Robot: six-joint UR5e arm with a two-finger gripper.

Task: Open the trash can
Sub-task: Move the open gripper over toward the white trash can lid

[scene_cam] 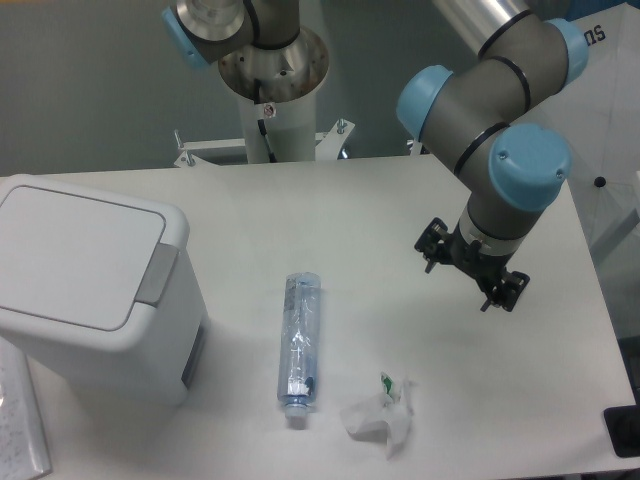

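Note:
The trash can (pixel 90 290) is a big white boxy bin at the left of the table, its flat lid down and its grey push tab (pixel 155 274) on the right rim. My gripper (pixel 466 269) hangs over the right half of the table, far from the bin, pointing downward. Its two fingers stand wide apart with nothing between them.
A crushed clear plastic bottle (pixel 299 342) lies lengthwise at the table's middle front. A crumpled white tissue with a green bit (pixel 380 418) lies near the front edge. The arm's base column (pixel 272 95) rises behind the table. Papers (pixel 18 420) lie front left.

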